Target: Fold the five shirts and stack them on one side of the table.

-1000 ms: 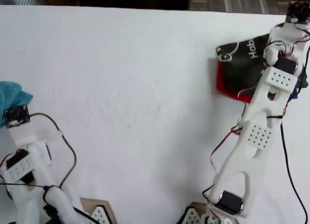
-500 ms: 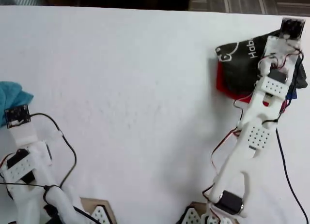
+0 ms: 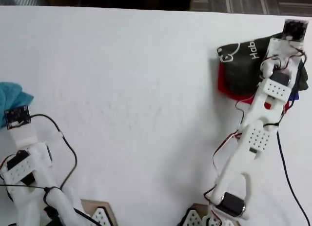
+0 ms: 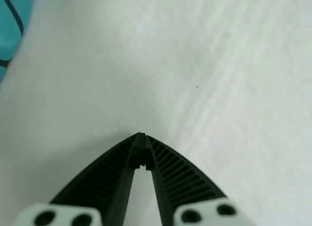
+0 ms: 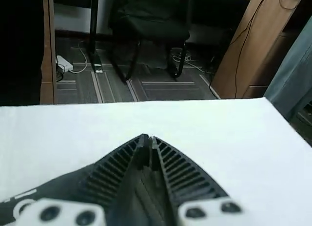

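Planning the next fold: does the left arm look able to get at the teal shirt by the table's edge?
Probably yes. The teal shirt lies close to the left tool, with only bare table between them. The tool is shut, so it would have to open first.

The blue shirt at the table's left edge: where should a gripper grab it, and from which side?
Probably the rumpled lobe of the blue shirt that juts onto the table, approached from above on the side facing the table's middle. It lies bunched, so raised folds offer something to pinch. The left gripper, shut now, is nearer.
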